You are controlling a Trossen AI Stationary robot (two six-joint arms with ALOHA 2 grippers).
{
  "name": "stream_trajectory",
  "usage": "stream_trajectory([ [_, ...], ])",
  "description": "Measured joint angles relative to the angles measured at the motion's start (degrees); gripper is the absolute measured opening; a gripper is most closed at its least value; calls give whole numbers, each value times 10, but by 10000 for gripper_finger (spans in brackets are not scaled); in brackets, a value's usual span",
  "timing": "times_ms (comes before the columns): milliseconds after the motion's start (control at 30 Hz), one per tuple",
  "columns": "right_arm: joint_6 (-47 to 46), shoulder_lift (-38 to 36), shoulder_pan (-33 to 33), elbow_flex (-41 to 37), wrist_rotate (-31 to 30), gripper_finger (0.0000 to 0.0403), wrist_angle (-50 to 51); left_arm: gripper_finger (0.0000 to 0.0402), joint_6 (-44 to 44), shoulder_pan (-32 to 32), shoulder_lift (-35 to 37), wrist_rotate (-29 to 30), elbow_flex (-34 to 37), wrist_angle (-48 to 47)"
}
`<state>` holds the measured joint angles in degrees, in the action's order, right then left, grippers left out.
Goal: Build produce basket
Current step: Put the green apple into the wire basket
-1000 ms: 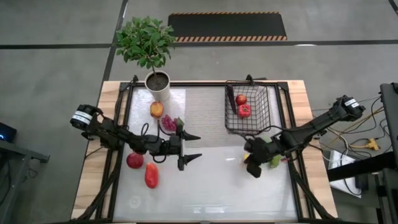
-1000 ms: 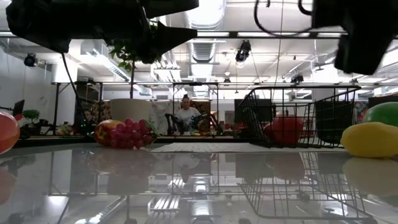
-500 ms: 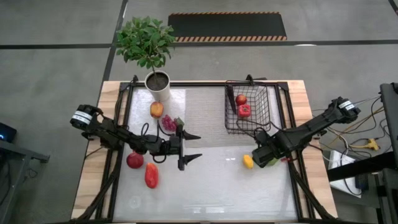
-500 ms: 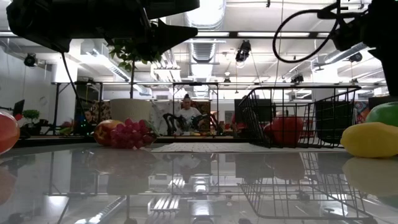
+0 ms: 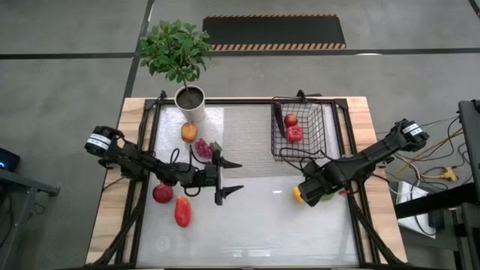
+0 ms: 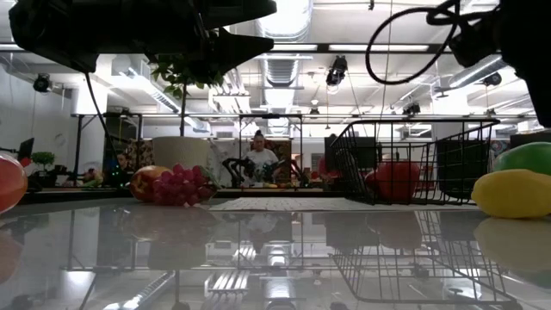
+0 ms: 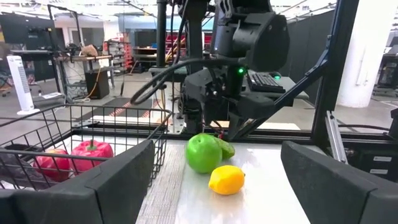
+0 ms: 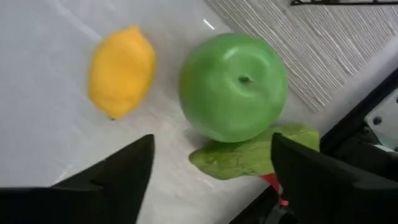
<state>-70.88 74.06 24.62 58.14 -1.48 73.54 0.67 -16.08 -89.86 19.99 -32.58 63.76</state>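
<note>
The black wire basket (image 5: 298, 131) stands at the table's far right and holds a red apple (image 5: 290, 119), a red pepper (image 5: 295, 133) and a dark piece. A yellow lemon (image 8: 121, 71) and a green apple (image 8: 233, 87) lie on the table just in front of it, the apple beside a green leafy piece (image 8: 249, 155). My right gripper (image 5: 309, 187) hangs over them, pointing down, open, touching nothing. My left gripper (image 5: 238, 178) stands open and level at mid-table, facing the basket. Grapes (image 5: 202, 148), an orange fruit (image 5: 189, 132), a red apple (image 5: 163, 193) and a red pepper (image 5: 182, 211) lie at the left.
A potted plant in a white pot (image 5: 190, 105) stands at the far left of the table. A striped mat (image 5: 247, 135) lies between the pot and the basket. Bare glossy table stretches along the near edge. A person sits in the room beyond the table.
My right gripper has drawn a little toward the basket and tipped until it points down. The lemon and the green apple have stayed on the table.
</note>
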Motion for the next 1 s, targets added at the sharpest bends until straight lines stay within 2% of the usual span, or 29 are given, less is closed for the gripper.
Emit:
stream_trajectory([
  [200, 3, 6, -14, -33, -16, 366, 0, 334, -1, 0, 0, 0, 0, -1],
  [567, 73, 51, -46, -49, -24, 369, -48, 334, 0, 0, 0, 0, 0, 0],
  [667, 82, 70, -52, -49, -33, 357, -45, 334, 0, 0, 0, 0, 0, 0],
  [800, 93, 84, -55, -48, -31, 317, -43, 334, 0, 0, 0, 0, 0, 2],
  [1000, 90, 73, -55, -49, -31, 276, -47, 334, 1, 0, 0, 0, 0, 2],
])
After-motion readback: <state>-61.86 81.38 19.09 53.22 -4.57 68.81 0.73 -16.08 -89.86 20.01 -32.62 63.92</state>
